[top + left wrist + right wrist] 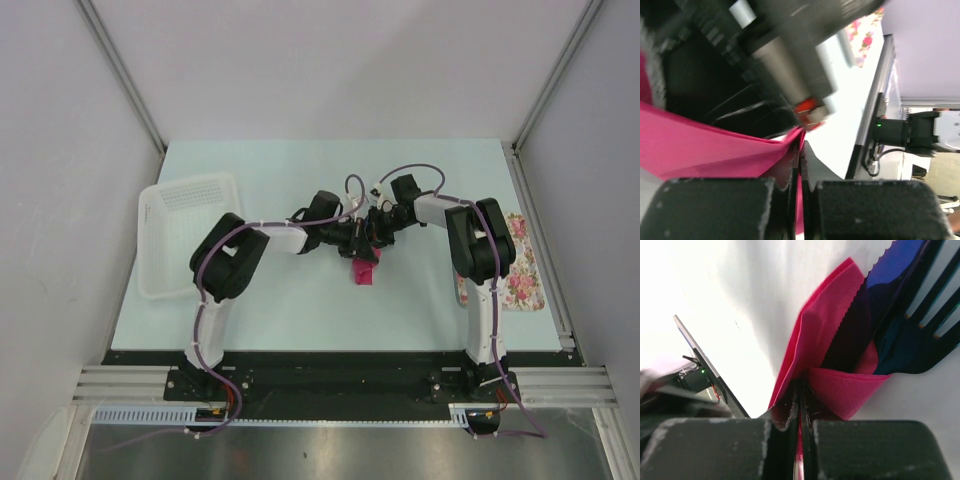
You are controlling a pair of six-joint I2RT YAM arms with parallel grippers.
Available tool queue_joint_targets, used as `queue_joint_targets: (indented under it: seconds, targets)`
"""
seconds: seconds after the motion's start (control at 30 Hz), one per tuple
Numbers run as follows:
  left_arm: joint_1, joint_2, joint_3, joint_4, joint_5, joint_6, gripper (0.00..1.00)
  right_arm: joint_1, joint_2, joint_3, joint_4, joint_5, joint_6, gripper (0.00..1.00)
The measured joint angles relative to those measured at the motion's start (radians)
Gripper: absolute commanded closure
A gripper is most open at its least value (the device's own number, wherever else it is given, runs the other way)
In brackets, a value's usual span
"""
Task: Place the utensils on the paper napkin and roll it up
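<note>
Right gripper fills the foreground of its wrist view, jaws pressed together on a fold of the paper napkin. The utensils lie just beyond that pinch, partly inside the fold, with fork tines and a serrated blade pointing away up-right. Left gripper also pinches the pink sheet, facing the right one over mid-table; judged, the roll must run across the utensils' long axis, and the right arm sits nearer the bundle.
</note>
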Motion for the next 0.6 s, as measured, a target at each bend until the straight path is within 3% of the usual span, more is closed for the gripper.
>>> queue_joint_targets:
  seconds: [0.4, 0.6]
  targets:
    - [0.010, 0.070, -0.027, 0.011, -0.040, -0.027, 0.99, -0.005, 0.000, -0.002, 0.004, -0.006, 0.001, 1.00]
    - [0.017, 0.080, -0.021, 0.010, -0.019, -0.044, 1.00, -0.005, 0.000, 0.013, -0.013, -0.004, 0.002, 0.95]
